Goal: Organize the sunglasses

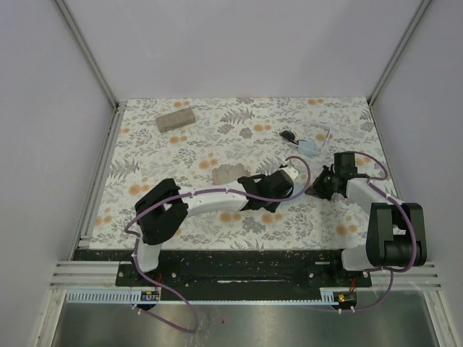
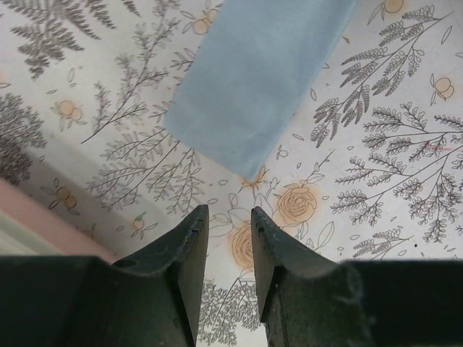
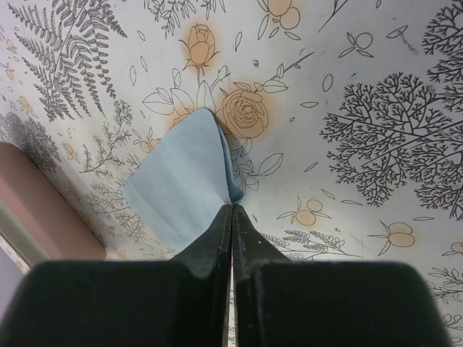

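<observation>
Right gripper (image 3: pixel 231 207) pinched shut on a corner of a light blue cloth (image 3: pixel 181 181); left gripper (image 2: pixel 228 214) slightly apart above the table.
The 2 sunglasses lie at the far right of the floral table (image 1: pixel 217 144): black pair (image 1: pixel 288 135) and white pair (image 1: pixel 323 133), a second blue cloth (image 1: pixel 311 149) just beside them.

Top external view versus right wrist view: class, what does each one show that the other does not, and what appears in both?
Only the top external view shows the black sunglasses, the white-framed sunglasses and a tan case at the far left. Only the right wrist view shows the right hand shut on the corner of a light blue cloth. Both show the floral table cover.
</observation>
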Robot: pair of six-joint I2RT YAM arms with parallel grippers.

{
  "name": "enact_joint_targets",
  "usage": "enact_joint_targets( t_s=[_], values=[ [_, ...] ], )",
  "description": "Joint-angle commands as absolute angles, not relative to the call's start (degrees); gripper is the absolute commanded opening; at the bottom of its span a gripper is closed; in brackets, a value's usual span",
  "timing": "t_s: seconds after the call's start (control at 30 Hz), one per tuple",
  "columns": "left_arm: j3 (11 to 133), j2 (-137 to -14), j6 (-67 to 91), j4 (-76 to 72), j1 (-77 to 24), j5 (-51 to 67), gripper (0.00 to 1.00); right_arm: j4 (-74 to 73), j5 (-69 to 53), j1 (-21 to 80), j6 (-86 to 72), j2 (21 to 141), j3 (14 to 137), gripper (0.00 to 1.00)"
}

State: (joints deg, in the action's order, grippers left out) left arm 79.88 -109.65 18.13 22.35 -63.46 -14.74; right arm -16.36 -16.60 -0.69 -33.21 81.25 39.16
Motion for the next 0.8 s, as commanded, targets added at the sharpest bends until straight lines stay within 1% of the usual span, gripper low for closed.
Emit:
enact_joint_targets(
  t_s=[0.0, 0.2, 0.4, 0.57, 0.77],
  values=[
    [84.3, -113.2, 14.0, 19.8, -64.9, -13.4, 0.34, -16.2, -16.1, -0.5, -32.6, 80.9, 39.4, 0.0],
    [84.8, -115.3, 11.3, 16.2, -65.6, -13.0, 0.37, -15.6, -15.9, -0.9, -32.4, 80.1, 39.3, 0.0],
    [79.9, -114.7, 8.9, 7.2, -66.1, -13.1, 0.41, -15.5, -17.0, -1.1, -32.5, 82.7, 40.6, 0.0],
    [83.6, -118.4, 7.0, 10.8, -66.3, -13.9, 0.4, -15.5, -17.5, -1.2, -32.3, 83.2, 40.8, 0.0],
    [83.8, -119.6, 7.7, 11.7, -66.3, -13.8, 0.41, -15.5, -17.3, -1.3, -32.3, 82.6, 40.4, 0.0]
  ],
)
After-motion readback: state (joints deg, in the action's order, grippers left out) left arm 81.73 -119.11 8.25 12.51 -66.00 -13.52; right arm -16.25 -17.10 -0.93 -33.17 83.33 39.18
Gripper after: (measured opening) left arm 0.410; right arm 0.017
